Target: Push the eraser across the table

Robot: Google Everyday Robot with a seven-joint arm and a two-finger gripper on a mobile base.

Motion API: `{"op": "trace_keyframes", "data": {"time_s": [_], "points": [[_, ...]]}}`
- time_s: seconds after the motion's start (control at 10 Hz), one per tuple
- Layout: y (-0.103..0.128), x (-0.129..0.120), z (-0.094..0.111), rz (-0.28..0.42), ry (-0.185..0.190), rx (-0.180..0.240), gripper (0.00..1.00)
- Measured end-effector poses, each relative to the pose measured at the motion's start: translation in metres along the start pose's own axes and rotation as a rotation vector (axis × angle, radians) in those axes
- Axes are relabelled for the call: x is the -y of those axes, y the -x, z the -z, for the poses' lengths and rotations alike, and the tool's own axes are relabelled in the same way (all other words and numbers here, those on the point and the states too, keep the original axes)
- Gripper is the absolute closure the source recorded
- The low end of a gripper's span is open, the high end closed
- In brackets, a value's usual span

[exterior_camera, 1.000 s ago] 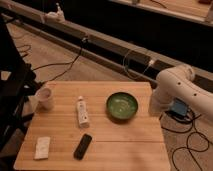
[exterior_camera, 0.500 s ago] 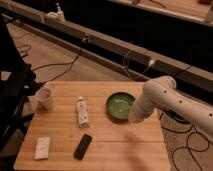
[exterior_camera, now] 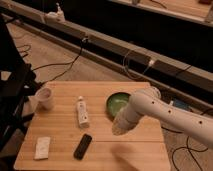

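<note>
The black eraser (exterior_camera: 83,146) lies flat near the front edge of the light wooden table (exterior_camera: 60,131), left of centre. My white arm reaches in from the right, and its gripper (exterior_camera: 119,128) hangs over the table just in front of the green bowl, to the right of the eraser and a little behind it. The gripper is apart from the eraser.
A white tube (exterior_camera: 82,112) lies behind the eraser. A green bowl (exterior_camera: 117,103) sits at the back right, partly behind the arm. A pale cup (exterior_camera: 45,98) stands at the back left. A white flat piece (exterior_camera: 42,147) lies at the front left. Cables run across the floor behind.
My arm has swung left from beyond the table's right edge, past the bowl, and now sits over the tabletop nearer the eraser. The objects have not moved.
</note>
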State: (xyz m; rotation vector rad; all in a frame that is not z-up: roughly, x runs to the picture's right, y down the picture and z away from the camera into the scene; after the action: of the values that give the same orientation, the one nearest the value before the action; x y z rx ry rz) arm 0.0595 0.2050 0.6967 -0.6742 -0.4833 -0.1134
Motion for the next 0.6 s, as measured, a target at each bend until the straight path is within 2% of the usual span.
{"op": "trace_keyframes", "data": {"time_s": [0.2, 0.4, 0.6], "points": [[0.000, -0.001, -0.001, -0.001, 0.003, 0.002, 1.00], [0.007, -0.005, -0.016, 0.006, 0.042, 0.008, 1.00], [0.023, -0.009, -0.037, 0.027, 0.090, 0.049, 1.00]]}}
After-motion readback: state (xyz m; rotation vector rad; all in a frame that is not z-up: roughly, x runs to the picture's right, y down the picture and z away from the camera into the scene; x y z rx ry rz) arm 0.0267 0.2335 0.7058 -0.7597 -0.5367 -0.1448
